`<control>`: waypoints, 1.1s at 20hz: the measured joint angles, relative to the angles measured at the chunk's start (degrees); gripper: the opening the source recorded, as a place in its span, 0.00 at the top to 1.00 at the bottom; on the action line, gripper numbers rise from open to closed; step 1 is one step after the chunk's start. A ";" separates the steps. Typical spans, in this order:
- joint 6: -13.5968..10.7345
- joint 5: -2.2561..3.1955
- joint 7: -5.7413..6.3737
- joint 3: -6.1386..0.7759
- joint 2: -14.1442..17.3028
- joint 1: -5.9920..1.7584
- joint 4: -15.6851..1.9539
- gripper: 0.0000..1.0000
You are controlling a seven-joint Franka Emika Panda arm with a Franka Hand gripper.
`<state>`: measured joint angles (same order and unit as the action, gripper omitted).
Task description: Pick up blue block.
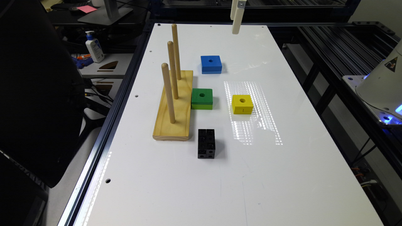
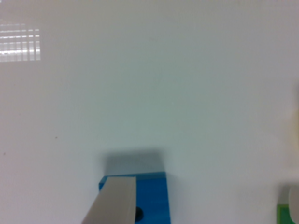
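White glossy surface carries a black cube nearest, then a peg board, green block, yellow block and, farther back, the blue block. Pincer hangs above the far end; I cannot tell its opening. Dark clutter surrounds.

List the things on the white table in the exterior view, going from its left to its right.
Wooden peg stand → green block, blue block → yellow block. The black block overlaps the green and blue ones sideways, so I leave it out.

Robotics lab: white perforated table, aluminium framing
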<state>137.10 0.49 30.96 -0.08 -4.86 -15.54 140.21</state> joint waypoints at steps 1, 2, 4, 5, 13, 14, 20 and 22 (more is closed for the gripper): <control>0.00 0.00 -0.14 0.00 0.12 -0.12 -0.13 0.00; 0.00 0.00 -0.31 0.00 0.26 -0.29 -0.29 0.00; 0.00 0.00 -0.45 0.00 0.29 -0.45 -0.34 0.00; 0.00 0.00 -0.48 0.00 0.29 -0.49 -0.34 0.00; 0.00 0.00 -0.67 0.00 0.29 -0.82 -0.40 0.00; 0.00 0.00 -0.67 0.00 0.29 -0.84 -0.40 0.00; 0.00 0.09 -2.28 0.03 0.29 -2.52 -0.44 0.00; 0.00 0.09 -3.23 0.03 0.29 -3.38 -0.46 0.00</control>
<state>137.10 0.58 27.73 -0.04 -4.57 -18.92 139.75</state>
